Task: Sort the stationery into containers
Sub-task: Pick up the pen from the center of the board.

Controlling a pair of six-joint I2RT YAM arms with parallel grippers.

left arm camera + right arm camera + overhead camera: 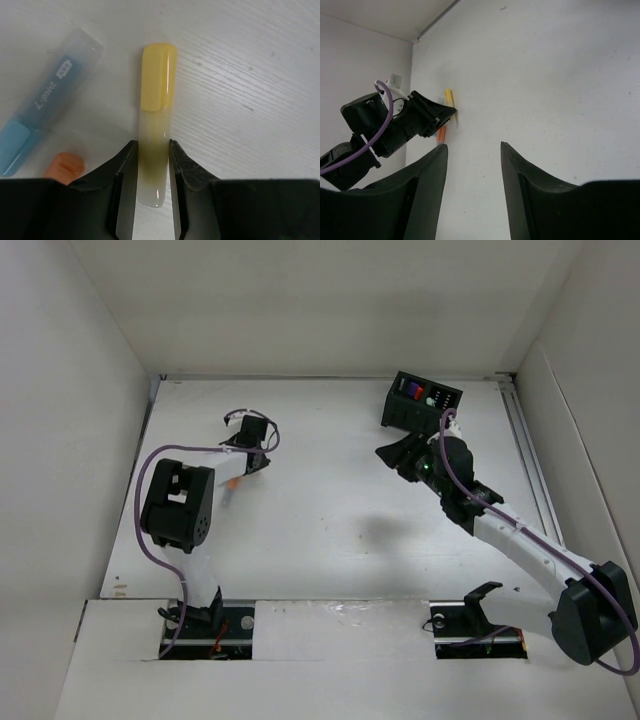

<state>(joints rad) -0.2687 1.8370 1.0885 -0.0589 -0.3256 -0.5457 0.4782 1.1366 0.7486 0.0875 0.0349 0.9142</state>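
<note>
My left gripper is shut on the clear end of a yellow highlighter, low over the white table at the left. A light-blue highlighter and an orange one lie just left of it. The yellow highlighter also shows past the left jaws in the right wrist view. The black two-compartment box stands at the back right with a purple pen inside. My right gripper is open and empty, just in front of the box and aimed at the left arm.
White walls enclose the table on the left, back and right. A metal rail runs along the right edge. The left arm's elbow stands over the near left of the table.
</note>
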